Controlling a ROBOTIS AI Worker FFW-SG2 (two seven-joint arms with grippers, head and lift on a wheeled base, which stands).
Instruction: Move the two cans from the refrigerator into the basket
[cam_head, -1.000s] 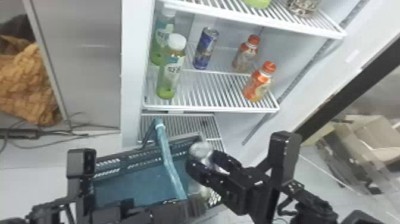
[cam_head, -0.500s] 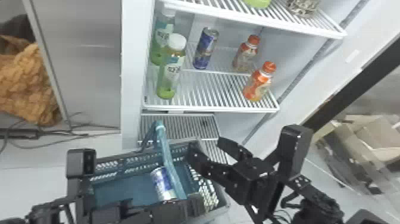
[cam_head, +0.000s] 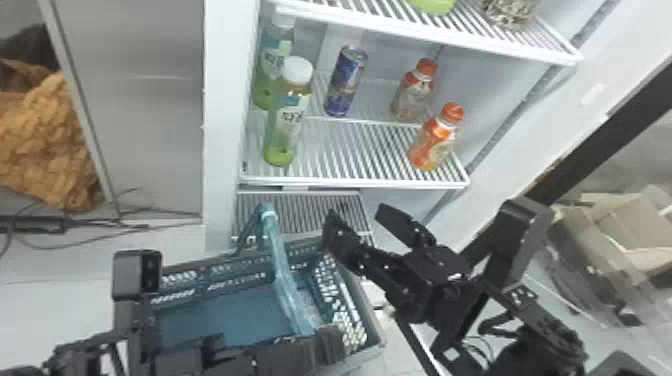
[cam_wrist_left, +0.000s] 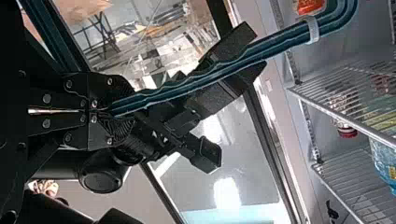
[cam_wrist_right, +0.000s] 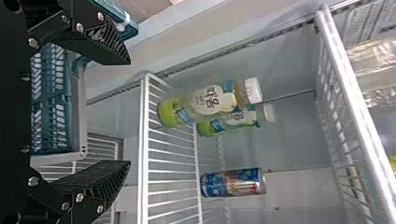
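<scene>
One can (cam_head: 346, 82) stood upright on the middle shelf (cam_head: 360, 184) of the refrigerator (cam_head: 220, 125), set back between two green bottles (cam_head: 282, 130) on the left and two orange-capped bottles (cam_head: 432, 140) on the right. The front green bottle was nearer the shelf's edge than the can, and so was the front orange-capped one.

The right gripper (cam_head: 356, 212) was spread wide with nothing between its fingers, near the right end of the basket (cam_head: 200, 320) and lower than the middle shelf. In the right wrist view its two fingers were well apart, and the can lay beyond them, touching neither.

The left gripper (cam_head: 320, 345) was closed on the basket's teal handle (cam_head: 280, 260), which, in the left wrist view, ran out from between the pressed-together fingers. The basket was in front of the refrigerator, near the lower shelf (cam_head: 300, 212). Its floor showed blue on the left side of the handle.
</scene>
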